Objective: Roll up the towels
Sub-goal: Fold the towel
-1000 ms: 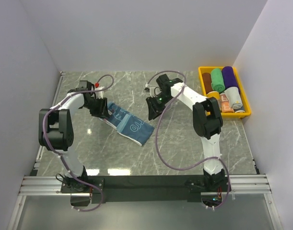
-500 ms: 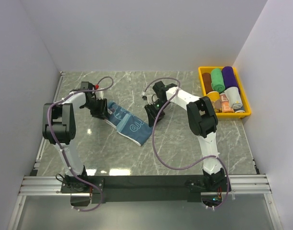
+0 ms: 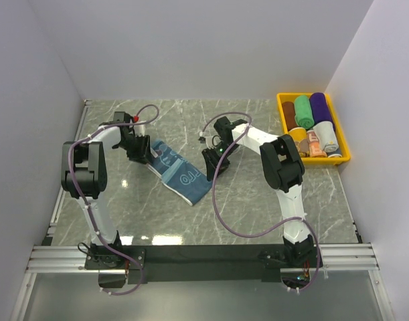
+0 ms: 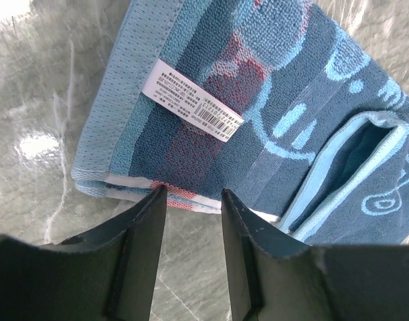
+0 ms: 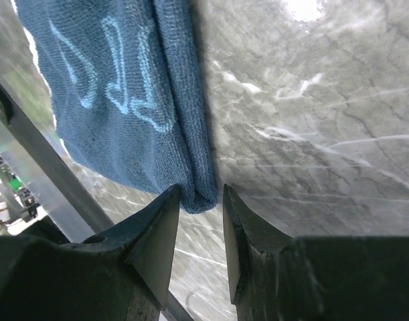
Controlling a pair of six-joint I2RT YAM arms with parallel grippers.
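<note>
**Towel.** One folded blue terry towel with pale-blue print (image 3: pixel 181 172) lies flat on the grey marble table (image 3: pixel 258 200), between the two grippers.

**Left gripper** (image 4: pixel 190 195). Its two black fingers stand parted, with their tips at the towel's hemmed edge near its one white care label (image 4: pixel 193 105). Nothing is clamped.

**Right gripper** (image 5: pixel 197 192). Its two fingers stand parted and straddle the towel's folded corner without visibly pinching it.

**Bin.** One yellow plastic bin (image 3: pixel 280 101) at the far right holds six countable rolled towels (image 3: pixel 302 110): brown, green, purple, orange, patterned orange and grey-white.
</note>
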